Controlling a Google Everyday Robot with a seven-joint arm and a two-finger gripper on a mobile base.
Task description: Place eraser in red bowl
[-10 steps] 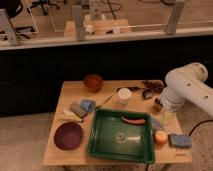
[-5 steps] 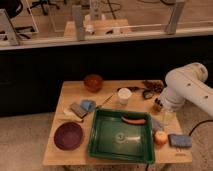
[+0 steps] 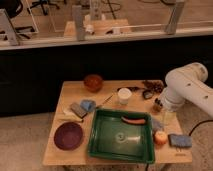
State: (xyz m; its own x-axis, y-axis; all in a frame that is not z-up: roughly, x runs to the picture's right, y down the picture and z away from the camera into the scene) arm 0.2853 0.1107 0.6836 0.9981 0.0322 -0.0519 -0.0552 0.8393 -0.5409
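The eraser [image 3: 78, 110] is a small flat grey block on the left part of the wooden table [image 3: 75, 92], next to a small blue object [image 3: 88, 104]. The red bowl [image 3: 93, 81] stands at the table's back edge, left of centre, and looks empty. My white arm [image 3: 187, 89] comes in from the right. The gripper [image 3: 159, 106] hangs well above the table's right side, just right of the green tray, far from both the eraser and the bowl.
A green tray [image 3: 100, 142] holding an orange sausage-shaped item [image 3: 134, 120] fills the table's middle front. A maroon dish [image 3: 68, 136] sits front left. A white cup [image 3: 124, 95], dark clutter [image 3: 150, 89], an orange fruit [image 3: 160, 138] and a blue sponge [image 3: 180, 141] are also there.
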